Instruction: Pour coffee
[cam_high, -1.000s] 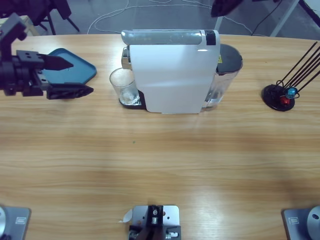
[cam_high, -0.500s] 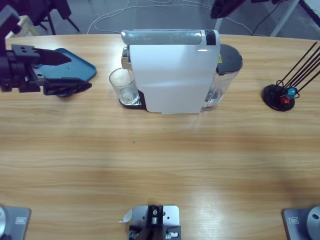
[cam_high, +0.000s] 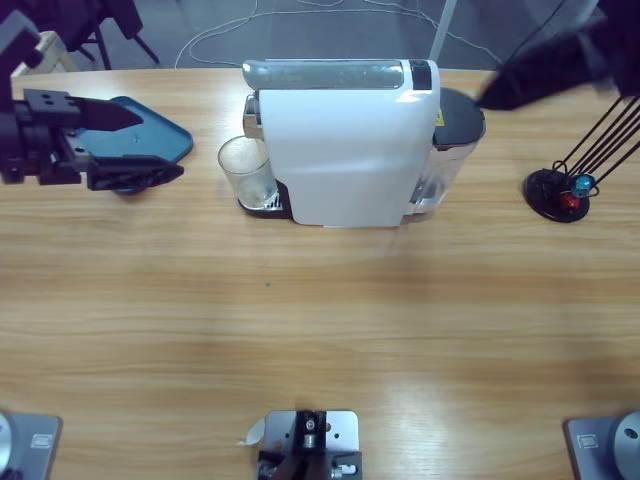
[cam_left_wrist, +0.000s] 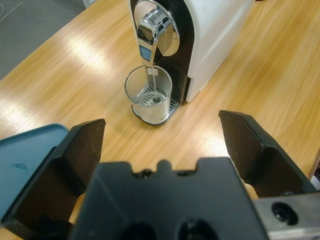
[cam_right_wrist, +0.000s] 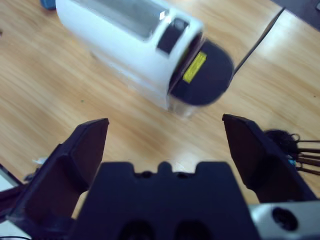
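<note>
A white coffee machine (cam_high: 340, 145) stands at the table's back middle, its black water tank (cam_high: 455, 125) on the right end. A clear glass (cam_high: 245, 172) with some clear liquid in it sits on the drip tray under the chrome spout (cam_left_wrist: 150, 35); the left wrist view shows the glass (cam_left_wrist: 148, 94) straight ahead. My left gripper (cam_high: 130, 145) is open at the far left, well short of the glass, over the blue tray. My right gripper (cam_right_wrist: 165, 150) is open, high above the machine (cam_right_wrist: 135, 45). In the high view the right arm (cam_high: 560, 65) is a dark blur at the top right.
A teal blue tray (cam_high: 135, 135) lies at the back left under my left jaws. A black round stand with thin rods and small red and blue pieces (cam_high: 565, 190) sits at the right. The wooden table (cam_high: 320, 330) stretches bare in front.
My left gripper pulled back a little to the left earlier, then held still. The right arm swung from the top middle down toward the upper right.
</note>
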